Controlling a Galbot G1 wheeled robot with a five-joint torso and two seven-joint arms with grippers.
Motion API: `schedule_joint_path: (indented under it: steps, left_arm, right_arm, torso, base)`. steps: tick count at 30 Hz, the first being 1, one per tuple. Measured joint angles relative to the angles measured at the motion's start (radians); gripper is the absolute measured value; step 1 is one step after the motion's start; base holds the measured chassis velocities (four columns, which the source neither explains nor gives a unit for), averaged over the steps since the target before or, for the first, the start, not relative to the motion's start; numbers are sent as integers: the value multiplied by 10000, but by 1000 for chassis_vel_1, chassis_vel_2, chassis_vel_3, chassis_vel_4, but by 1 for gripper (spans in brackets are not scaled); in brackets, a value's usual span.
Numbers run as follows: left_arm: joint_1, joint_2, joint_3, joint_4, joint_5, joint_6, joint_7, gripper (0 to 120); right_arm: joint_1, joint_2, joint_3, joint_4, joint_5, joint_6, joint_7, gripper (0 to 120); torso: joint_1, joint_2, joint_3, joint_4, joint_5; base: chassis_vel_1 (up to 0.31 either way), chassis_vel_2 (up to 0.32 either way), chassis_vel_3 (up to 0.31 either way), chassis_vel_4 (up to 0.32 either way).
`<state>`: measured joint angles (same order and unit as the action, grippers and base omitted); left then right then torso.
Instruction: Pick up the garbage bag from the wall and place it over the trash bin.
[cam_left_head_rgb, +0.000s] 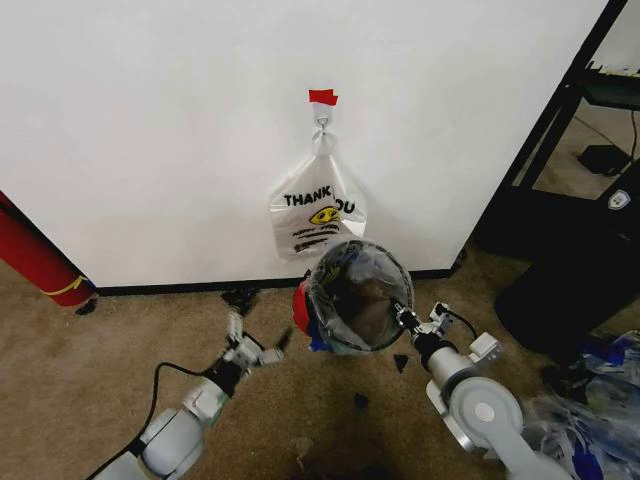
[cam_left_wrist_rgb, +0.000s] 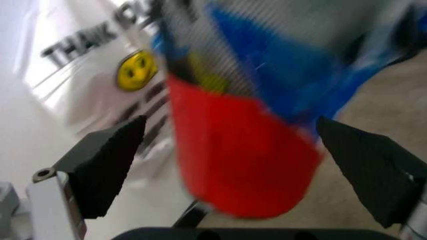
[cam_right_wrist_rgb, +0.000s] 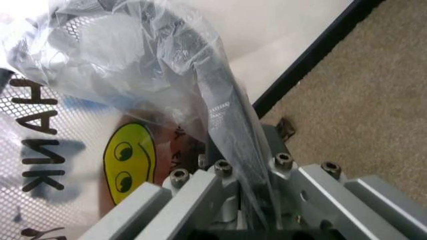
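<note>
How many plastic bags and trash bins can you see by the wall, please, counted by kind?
Plastic bags: 2, the white THANK YOU smiley bag hanging on the wall and the translucent THANK YOU smiley garbage bag lining the bin.
Round mesh trash bins with red base: 1.
Total: 3.

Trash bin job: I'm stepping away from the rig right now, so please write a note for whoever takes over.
Left gripper: open, beside the trash bin, holding nothing.
Right gripper: shut on the garbage bag where it crosses the bin's rim.
Done: bag is off the wall and drawn over the bin's mouth.
Left: check that it sits all round the rim, then let go.
The THANK YOU bag on the wall hook is not ours.
</note>
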<state>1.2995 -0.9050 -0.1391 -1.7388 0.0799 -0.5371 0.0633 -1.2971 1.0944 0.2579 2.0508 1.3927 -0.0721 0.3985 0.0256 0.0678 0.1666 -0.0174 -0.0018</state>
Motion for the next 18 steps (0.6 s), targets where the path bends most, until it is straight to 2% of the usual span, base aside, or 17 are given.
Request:
schedule_joint_path:
  steps: [4,9,10,14,18]
  left_arm:
    - [-139,-181,-45,332,413,-66,-61,100]
    - [-606,-70,-900,1643,2649,543,-1107,100]
    - [-606,-70,-900,1643,2649,543,-1107,100]
    - [-865,141,-1465,2728,3167,632,-1638,100]
    - [-821,143,-1586,2839,3168,859,-2080,100]
  right_arm:
    - [-84,66,-224,37,-237,-69,59,0]
    - [-25,308,-377,490,-269,-1074,1725,0]
    - [-25,308,-377,490,-269,-1074,1725,0]
    - [126,428,-408,626,-259,-1775,3256,0]
    - [231,472,-443,510,-429,-2023,3977,0]
  torso:
    - [0,0,0,-1,-2]
    - [0,0,0,1,-4]
    - [0,0,0,1,-4]
    - [1,-2,0,2,-2]
    - [0,-2,0,-1,-2]
  base:
    - [0,0,0,0]
    - [0,0,0,0]
    - [0,0,0,0]
    - [0,0,0,0]
    - [0,0,0,0]
